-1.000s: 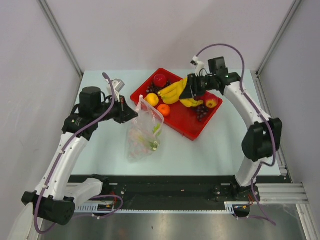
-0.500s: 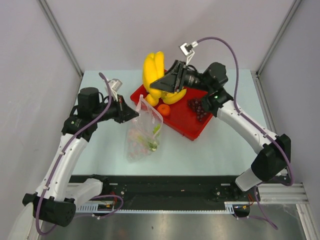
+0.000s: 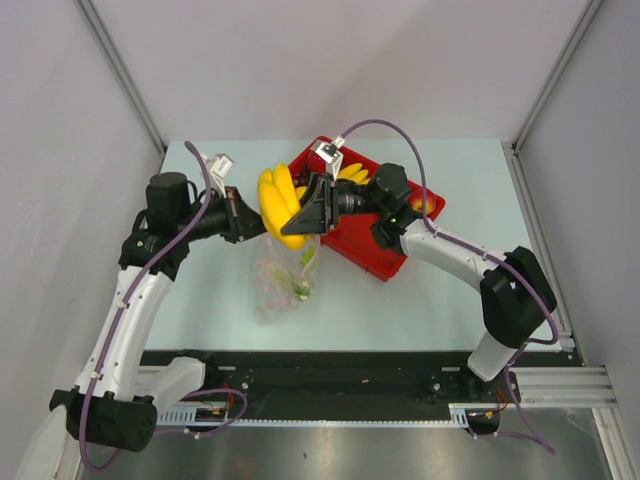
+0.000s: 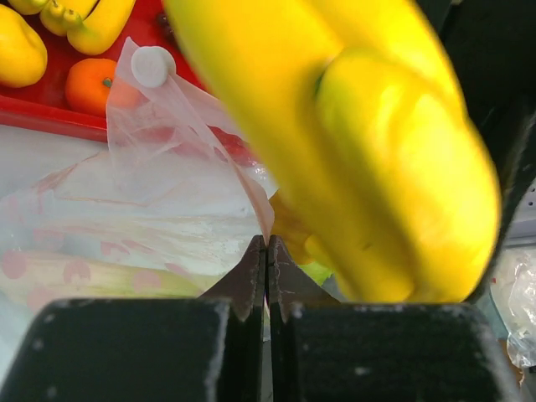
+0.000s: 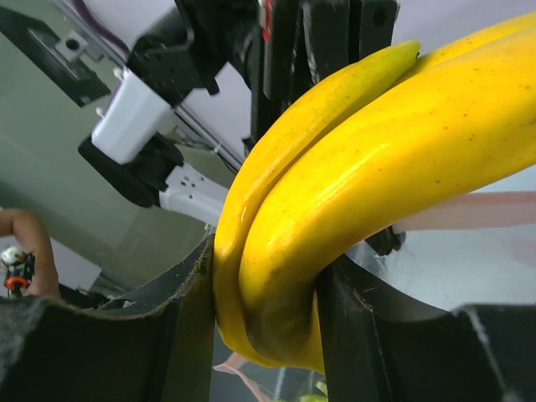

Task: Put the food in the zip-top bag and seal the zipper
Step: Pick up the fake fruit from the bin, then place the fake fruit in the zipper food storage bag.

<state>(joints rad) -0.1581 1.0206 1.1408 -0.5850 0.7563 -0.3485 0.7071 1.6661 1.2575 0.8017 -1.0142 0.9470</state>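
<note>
Bananas (image 3: 278,205) moved off tray (image 3: 385,262), now over bag (image 3: 278,288)

overhead from behind, wrist views close, sharing bananas (image 3: 278,205)

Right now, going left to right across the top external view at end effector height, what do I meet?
At that height: left end effector, shut on the zip-top bag → bananas → right end effector, gripping them → red tray.
</note>
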